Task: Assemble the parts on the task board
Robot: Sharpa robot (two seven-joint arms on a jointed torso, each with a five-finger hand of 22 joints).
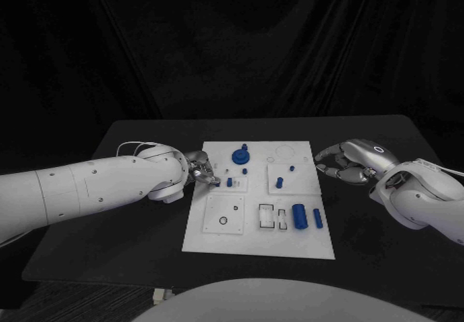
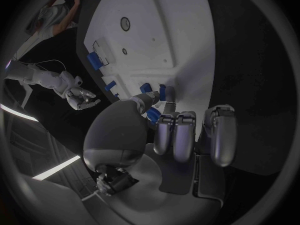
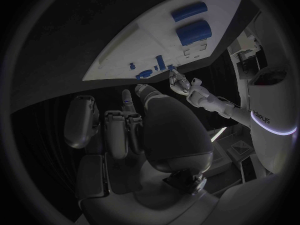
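Currently, by label:
Task board: the white task board (image 1: 218, 240) is lying flat in the middle of the black table (image 1: 116, 221); it is also showing in the left wrist view (image 2: 181, 45) and the right wrist view (image 3: 144, 45)
Left hand: the left hand (image 1: 200, 168) is sitting at the board's left edge, level with the upper row of recesses; in its wrist view the fingers (image 2: 178, 135) are curling downward side by side over the board's edge, with the thumb reaching toward a small blue piece (image 2: 154, 115); whether it is actually gripping that piece I cannot tell
Right hand: the right hand (image 1: 346, 163) is hovering just off the board's right edge, near the far corner; its fingers (image 3: 122, 130) are curling inward; a blue sliver (image 3: 127, 106) is showing beside the thumb, too small to tell whether it is being held
Round part: a blue round part with a peg (image 1: 240, 157) is standing near the board's far edge
Small pegs: a short blue peg (image 1: 229, 181) is standing close to the left hand; another (image 1: 279, 182) is sitting in the neighbouring panel, with a tiny one (image 1: 290, 167) beyond it
Cylinders: a thick blue cylinder (image 1: 300, 217) and a thinner blue bar (image 1: 317, 217) are lying side by side near the board's right edge
Recesses: a round hole (image 1: 223, 220) and rectangular slots (image 1: 266, 217) are lying toward the near side
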